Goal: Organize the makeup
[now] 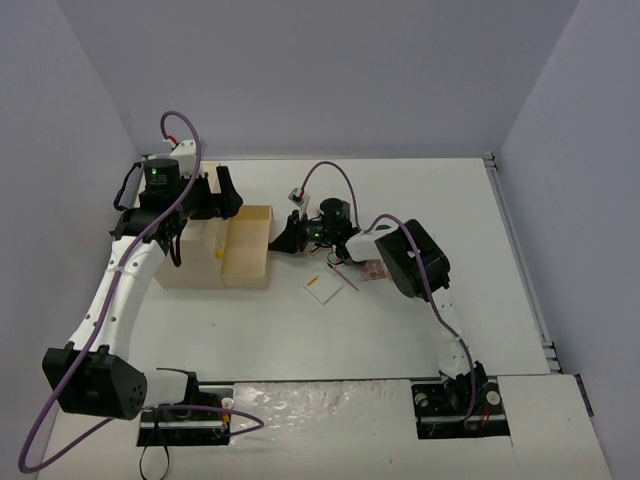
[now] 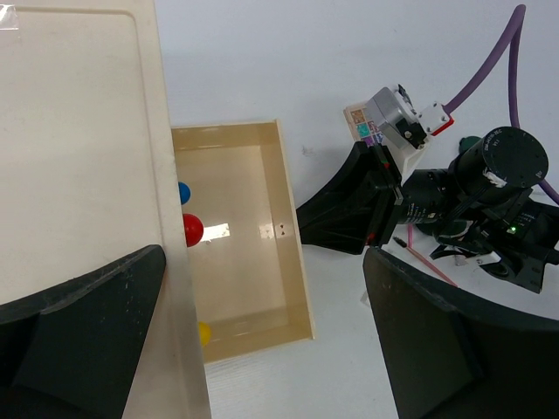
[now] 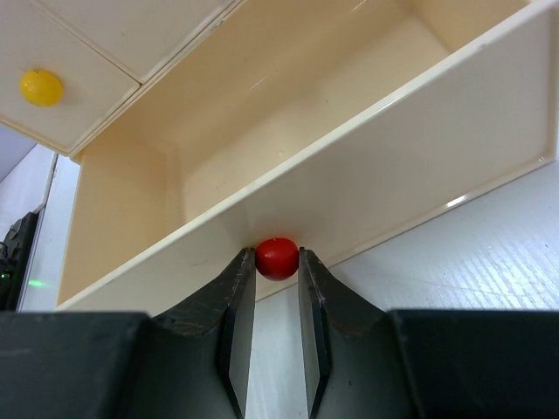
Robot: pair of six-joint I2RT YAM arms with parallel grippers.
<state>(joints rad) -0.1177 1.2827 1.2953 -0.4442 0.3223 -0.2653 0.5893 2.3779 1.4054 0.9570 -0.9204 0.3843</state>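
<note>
My right gripper (image 3: 277, 262) is shut on the red knob (image 3: 277, 258) on the front of a pulled-out drawer (image 1: 247, 245) of the beige wooden box (image 1: 190, 262). Nothing shows inside the drawer (image 2: 236, 253). My left gripper (image 2: 262, 262) hangs open above the box top and the drawer, holding nothing. Behind the right gripper, makeup lies on the table: a white card (image 1: 323, 288), a thin pink pencil (image 1: 345, 275) and a colourful palette (image 1: 373, 270) partly under the right arm. The left wrist view shows the pink pencil (image 2: 432, 266) too.
A yellow knob (image 3: 41, 87) sits on an upper drawer front. Blue (image 2: 183, 192), red (image 2: 192, 229) and yellow (image 2: 203, 332) knobs stick out at the box front. A small colourful square (image 2: 360, 122) lies by the right wrist camera. Grey walls enclose the white table (image 1: 300, 340).
</note>
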